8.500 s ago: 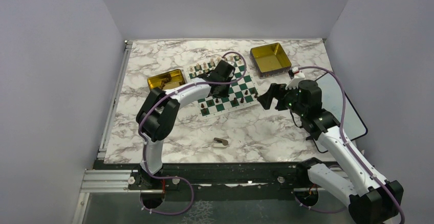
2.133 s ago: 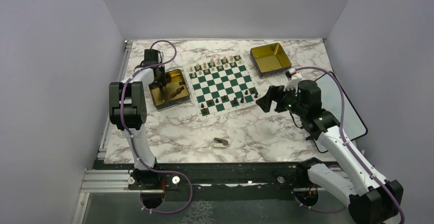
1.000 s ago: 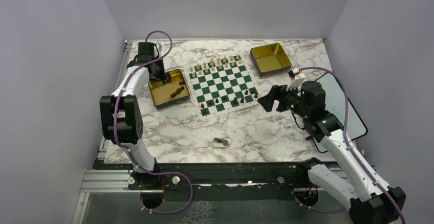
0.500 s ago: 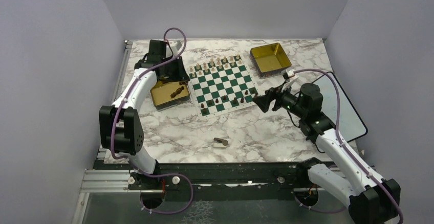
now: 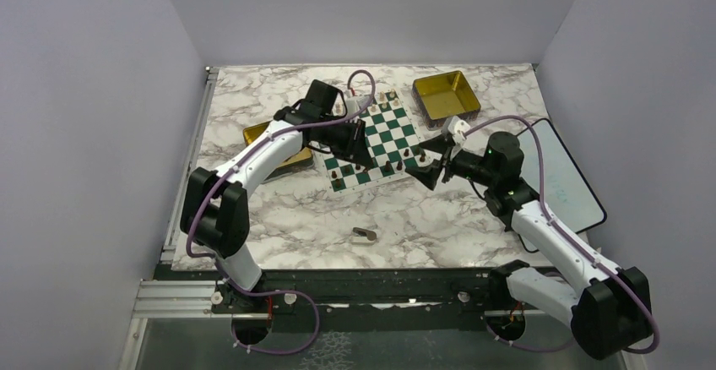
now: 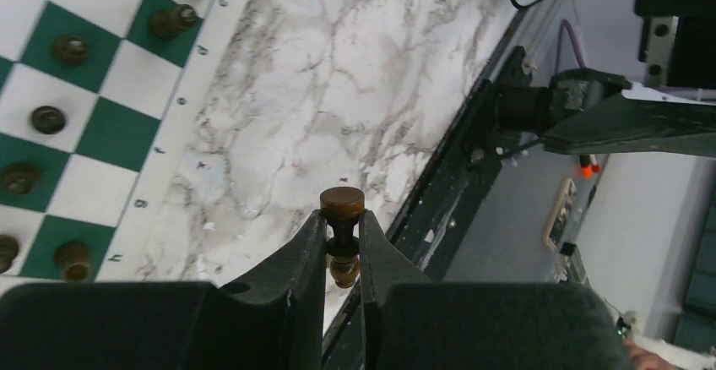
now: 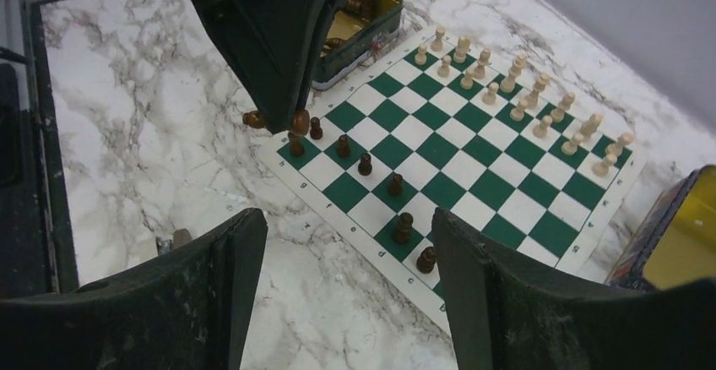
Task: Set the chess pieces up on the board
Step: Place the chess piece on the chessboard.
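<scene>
The green-and-white board [image 5: 382, 134] [image 7: 473, 160] [image 6: 94, 76] lies mid-table. Several dark chess pieces [image 5: 372, 165] [image 7: 366, 164] [image 6: 48, 119] stand along its near side. My left gripper [image 5: 353, 147] [image 6: 342, 220] hovers over the middle of the board's near edge. It is shut on the stem of a dark piece [image 6: 342, 208] [image 7: 298, 122], whose round base points away from the wrist. My right gripper [image 5: 420, 168] [image 7: 346, 218] is open and empty, raised over the board's near-right corner, with two dark pieces [image 7: 404, 227] just ahead of its fingers.
Pale cream pieces [image 5: 384, 99] [image 7: 507, 83] line the board's far side. A gold tin [image 5: 256, 134] [image 7: 365, 13] sits left of the board, partly under my left arm. Another gold tin [image 5: 446, 95] [image 7: 686, 235] is at the far right. A small grey object [image 5: 365, 234] lies nearer the front.
My left arm has swung right from the left tin to the middle of the board's near edge, carrying a dark piece. My right gripper has reached left toward the board and narrowed slightly.
</scene>
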Tool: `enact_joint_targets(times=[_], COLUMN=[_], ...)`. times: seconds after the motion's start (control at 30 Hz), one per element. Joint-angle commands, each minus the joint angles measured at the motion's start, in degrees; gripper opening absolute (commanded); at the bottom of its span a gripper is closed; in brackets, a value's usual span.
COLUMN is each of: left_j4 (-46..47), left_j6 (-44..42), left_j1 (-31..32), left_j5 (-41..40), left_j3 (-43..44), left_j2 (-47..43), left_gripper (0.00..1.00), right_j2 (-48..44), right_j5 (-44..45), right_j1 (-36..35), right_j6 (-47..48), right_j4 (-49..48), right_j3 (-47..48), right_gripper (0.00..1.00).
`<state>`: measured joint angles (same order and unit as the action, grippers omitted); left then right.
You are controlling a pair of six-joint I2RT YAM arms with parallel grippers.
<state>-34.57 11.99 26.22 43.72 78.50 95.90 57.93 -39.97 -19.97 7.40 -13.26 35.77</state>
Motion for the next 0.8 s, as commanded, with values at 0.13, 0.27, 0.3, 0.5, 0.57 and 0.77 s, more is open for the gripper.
enact_joint_targets(times=[0.13,0.27,0.3,0.5,0.57,0.77], left_j4=[-0.2,0.3,0.4,0.7,0.9,1.0], left_j6=[0.7,0.9,0.8,1.4,1.6,2.0], left_j1=[3.3,4.6,4.8,6.5,6.9,7.8], left_j5=[10.0,11.3,11.5,12.4,12.9,13.1], left_j3=[1.2,1.1,1.1,0.5,0.1,-0.3], left_j2=[0.3,0.1,0.1,-0.5,-0.8,-1.2], left_gripper=[0.11,0.11,0.11,0.11,0.11,0.11], right_j2=[4.6,5.0,5.3,8.7,9.2,9.4], right_j5=[-11.2,-9.6,-10.1,-14.3,-14.1,-13.2], right_j1=[-3.4,-5.8,-6.2,-7.7,-8.7,-11.3], right_j6=[22.5,25.8,26.4,29.5,31.3,35.0], right_j4=[-3.5,-5.7,-6.3,-6.4,-5.2,-3.4], right_j3=[-0.8,-1.5,-1.4,0.1,0.8,0.4], right_gripper=[0.73,0.71,0.7,0.59,0.58,0.58])
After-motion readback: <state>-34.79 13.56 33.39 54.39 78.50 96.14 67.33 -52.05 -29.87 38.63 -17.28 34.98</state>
